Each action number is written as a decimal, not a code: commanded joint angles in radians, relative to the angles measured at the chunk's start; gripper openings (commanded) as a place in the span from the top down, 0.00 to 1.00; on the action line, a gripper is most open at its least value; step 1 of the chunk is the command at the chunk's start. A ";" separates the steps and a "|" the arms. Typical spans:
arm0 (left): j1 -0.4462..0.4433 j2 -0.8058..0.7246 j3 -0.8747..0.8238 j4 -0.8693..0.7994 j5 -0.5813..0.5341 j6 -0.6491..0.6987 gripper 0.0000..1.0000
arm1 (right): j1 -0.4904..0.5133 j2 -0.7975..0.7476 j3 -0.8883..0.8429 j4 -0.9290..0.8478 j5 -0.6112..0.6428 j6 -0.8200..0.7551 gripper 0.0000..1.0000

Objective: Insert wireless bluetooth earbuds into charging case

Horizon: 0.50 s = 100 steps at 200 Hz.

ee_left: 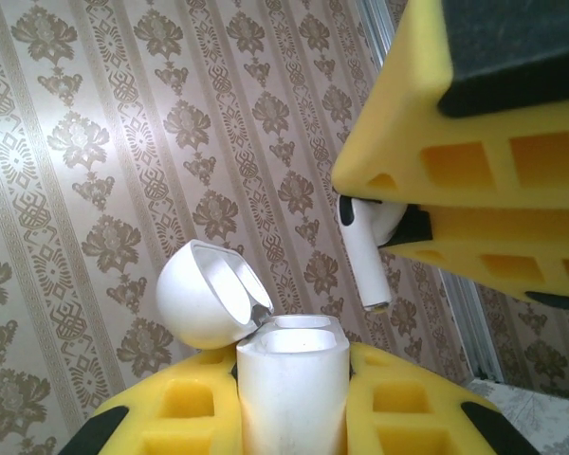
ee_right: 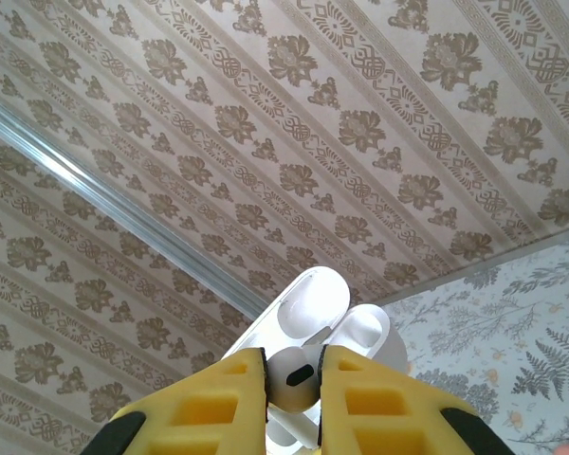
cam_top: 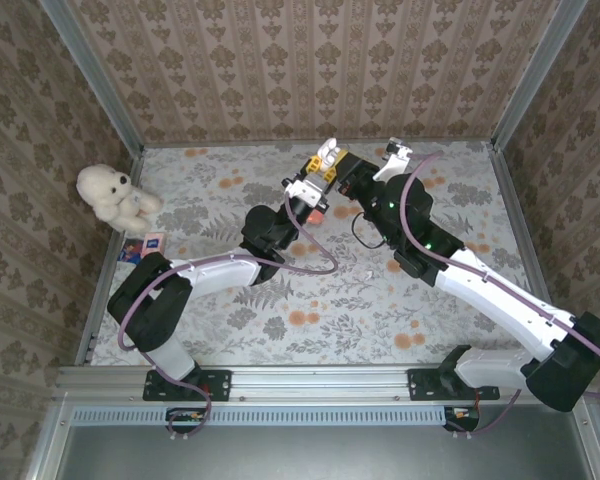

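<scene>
My left gripper (ee_left: 294, 379) is shut on a white charging case (ee_left: 292, 408), held upright with its rounded lid (ee_left: 204, 296) flipped open to the left. Both wells at its top look hollow. Just above and right of the case, my right gripper (ee_left: 391, 220) is shut on a white earbud (ee_left: 362, 248), whose stem points down toward the case mouth without touching it. From the right wrist, the same earbud (ee_right: 294, 376) sits pinched in my right gripper (ee_right: 294, 365), with the open case (ee_right: 358, 332) right behind it. From above, both grippers meet near the back wall, left gripper (cam_top: 322, 163) beside right gripper (cam_top: 350, 180).
An orange-red rounded item (cam_top: 316, 213) lies on the floral table under the left forearm. A white plush bear (cam_top: 113, 193) and a small blue box (cam_top: 152, 243) sit at the far left. Patterned walls with metal corner posts close in the table on three sides.
</scene>
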 commanded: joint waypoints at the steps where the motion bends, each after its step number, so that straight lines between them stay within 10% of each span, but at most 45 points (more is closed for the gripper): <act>1: -0.008 -0.006 0.027 0.042 0.017 -0.060 1.00 | -0.004 0.016 -0.001 0.056 0.026 0.017 0.84; 100: 0.000 -0.020 0.013 0.042 0.099 -0.141 1.00 | -0.012 0.021 0.024 0.051 -0.009 0.018 0.84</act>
